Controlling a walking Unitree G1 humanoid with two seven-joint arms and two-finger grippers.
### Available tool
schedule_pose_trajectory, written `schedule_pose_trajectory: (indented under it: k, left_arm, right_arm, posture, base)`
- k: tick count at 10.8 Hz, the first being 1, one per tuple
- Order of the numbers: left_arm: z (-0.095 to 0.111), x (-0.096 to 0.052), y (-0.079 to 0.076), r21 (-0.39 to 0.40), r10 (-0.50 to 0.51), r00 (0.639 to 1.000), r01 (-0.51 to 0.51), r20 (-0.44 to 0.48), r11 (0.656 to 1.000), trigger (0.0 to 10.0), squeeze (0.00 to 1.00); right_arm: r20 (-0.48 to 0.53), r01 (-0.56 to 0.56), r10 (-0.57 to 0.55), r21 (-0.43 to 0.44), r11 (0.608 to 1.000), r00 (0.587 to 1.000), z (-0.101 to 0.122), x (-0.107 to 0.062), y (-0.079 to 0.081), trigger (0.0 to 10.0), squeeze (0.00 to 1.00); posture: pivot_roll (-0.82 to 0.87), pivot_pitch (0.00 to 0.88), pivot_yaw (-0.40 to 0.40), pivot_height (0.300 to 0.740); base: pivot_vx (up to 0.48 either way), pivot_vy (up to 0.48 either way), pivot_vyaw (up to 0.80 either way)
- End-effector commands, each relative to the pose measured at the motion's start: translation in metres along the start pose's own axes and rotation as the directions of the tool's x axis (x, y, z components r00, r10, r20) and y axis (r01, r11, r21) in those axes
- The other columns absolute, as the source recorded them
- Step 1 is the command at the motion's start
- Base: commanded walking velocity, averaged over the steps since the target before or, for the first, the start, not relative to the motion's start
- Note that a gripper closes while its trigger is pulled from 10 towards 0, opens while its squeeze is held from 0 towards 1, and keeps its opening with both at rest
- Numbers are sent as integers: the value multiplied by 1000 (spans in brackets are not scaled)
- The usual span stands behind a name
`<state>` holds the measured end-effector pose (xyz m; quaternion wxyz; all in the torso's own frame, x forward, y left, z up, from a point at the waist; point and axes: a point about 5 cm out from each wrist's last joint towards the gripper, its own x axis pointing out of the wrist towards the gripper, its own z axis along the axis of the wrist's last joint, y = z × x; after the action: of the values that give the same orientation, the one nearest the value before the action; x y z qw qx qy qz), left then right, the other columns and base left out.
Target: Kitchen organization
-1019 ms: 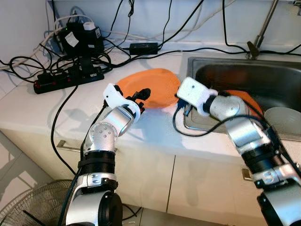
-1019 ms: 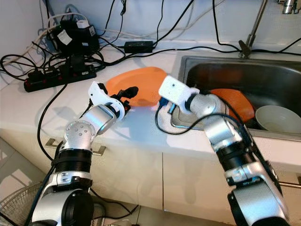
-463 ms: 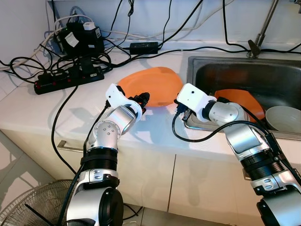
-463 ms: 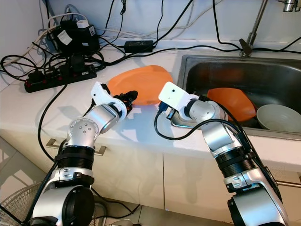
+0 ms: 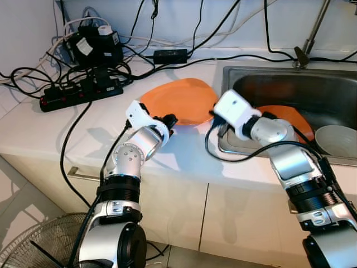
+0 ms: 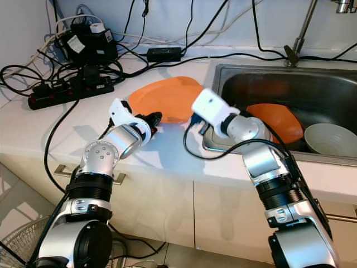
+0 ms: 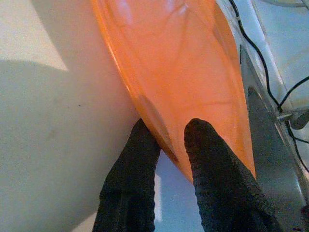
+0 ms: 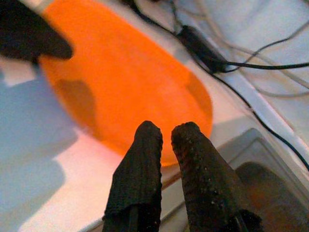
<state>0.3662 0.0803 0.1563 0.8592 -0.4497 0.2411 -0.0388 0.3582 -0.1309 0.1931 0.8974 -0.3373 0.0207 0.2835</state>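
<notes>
plate (image 5: 181,100) on counter (image 5: 50,125), left of sink (image 5: 312,95)

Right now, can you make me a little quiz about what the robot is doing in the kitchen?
1. True or false: the left gripper has its fingers on either side of the rim of the orange plate on the counter.
2. What lies in the sink? A) a second orange plate and a pale bowl B) a pan C) cups
3. Fill in: the black power strip lies on the counter to the robot's ____.

Key: 1 true; 2 A; 3 left.
</notes>
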Motion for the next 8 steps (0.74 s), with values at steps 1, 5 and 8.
schedule_pose_trajectory:
  k: [1,5,8]
  left_arm:
    - [-17,4,-20,3,-40,998,41,-42,999,0,0]
    - [-14,4,-18,8,-46,999,46,-23,999,0,0]
    - [-12,4,-18,-7,-60,998,60,1,998,0,0]
  right_arm:
    - [38,38,-39,15,999,999,10,-1,-6,10000,0]
    - [58,164,-176,173,971,983,12,-2,-21,10000,0]
    - [43,206,-227,286,936,973,8,-2,-20,10000,0]
  posture:
    - [64,0,112,740]
    - [61,0,112,740]
    - [59,0,111,740]
  base:
    - [0,0,0]
    - [0,0,0]
    - [0,0,0]
